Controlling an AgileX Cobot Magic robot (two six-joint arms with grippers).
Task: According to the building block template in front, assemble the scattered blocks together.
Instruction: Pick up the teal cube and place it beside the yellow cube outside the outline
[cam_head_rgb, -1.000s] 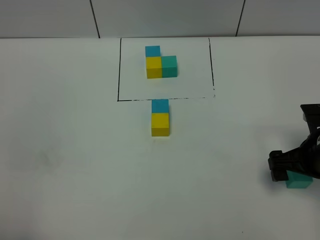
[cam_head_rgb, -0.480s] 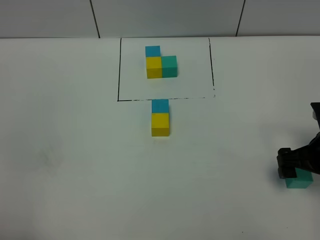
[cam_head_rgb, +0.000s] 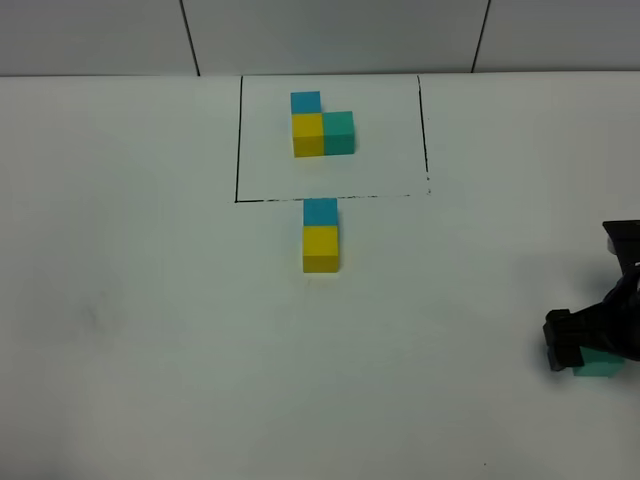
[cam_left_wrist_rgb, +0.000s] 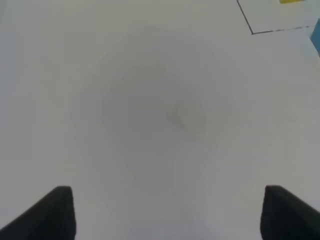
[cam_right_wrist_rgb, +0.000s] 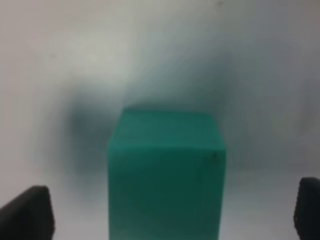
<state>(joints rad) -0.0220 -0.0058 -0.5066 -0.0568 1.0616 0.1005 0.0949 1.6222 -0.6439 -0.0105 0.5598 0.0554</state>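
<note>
Exterior high view: building block template (cam_head_rgb: 330, 135) sits at 12 o'clock on the white tabletop (cam_head_rgb: 150, 300), a thin black-line rectangle holding 3 joined matte cubes in an L: blue at 12 o'clock of yellow, teal-green at 3 o'clock of yellow. Just outside the frame's 6 o'clock line, the loose sky-blue matte cube (cam_head_rgb: 320, 211) and loose yellow matte cube (cam_head_rgb: 321, 248) touch, with blue at 12 o'clock of yellow; blue's far edge is right at the line, contact unclear. The loose teal-green matte cube (cam_head_rgb: 598, 364) is well apart, at roughly 4 o'clock near the view's edge, partly covered by the black right gripper (cam_head_rgb: 596, 345). In the right wrist view, the right gripper (cam_right_wrist_rgb: 167, 212) straddles the teal-green cube (cam_right_wrist_rgb: 166, 175): jaws spread, a gap on each side, no contact visible, picture blurry. The left gripper (cam_left_wrist_rgb: 170, 215) is outside the exterior view; its wrist view shows jaws spread wide over bare tabletop with nothing between them, and a corner of the template's black line (cam_left_wrist_rgb: 252, 32) far off.
</note>
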